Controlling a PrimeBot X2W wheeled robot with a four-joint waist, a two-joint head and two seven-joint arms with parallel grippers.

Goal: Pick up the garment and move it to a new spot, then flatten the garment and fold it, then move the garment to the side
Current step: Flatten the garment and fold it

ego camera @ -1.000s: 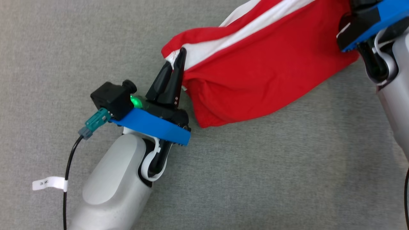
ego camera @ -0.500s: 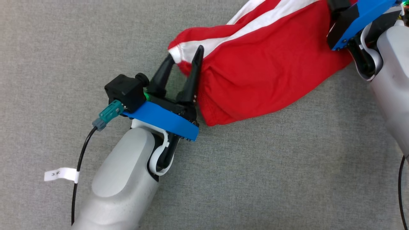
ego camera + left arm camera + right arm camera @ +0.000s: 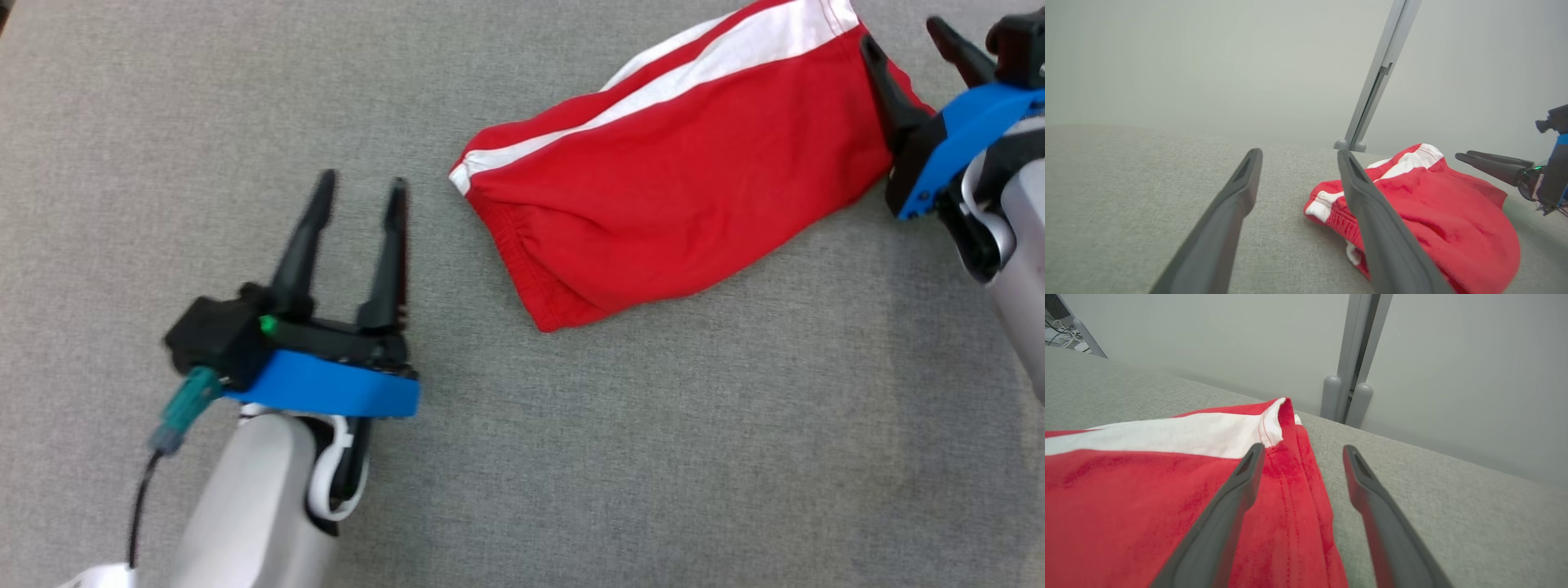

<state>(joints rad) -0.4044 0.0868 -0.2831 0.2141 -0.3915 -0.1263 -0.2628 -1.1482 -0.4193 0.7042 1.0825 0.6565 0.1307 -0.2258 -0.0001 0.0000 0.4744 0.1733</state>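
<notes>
Both jaws wide: left gripper (image 3: 362,180) beside the garment (image 3: 669,204) (apart), right gripper (image 3: 900,33) straddling its edge.

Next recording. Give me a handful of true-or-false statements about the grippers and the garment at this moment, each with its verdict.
1. The left gripper is open and clear of the garment. True.
2. The right gripper is shut on the garment. False: its jaws stand apart, with the garment's edge between them.
3. The garment is blue with a yellow stripe. False: it is red with a white stripe.
4. The garment lies on a grey fabric surface. True.
</notes>
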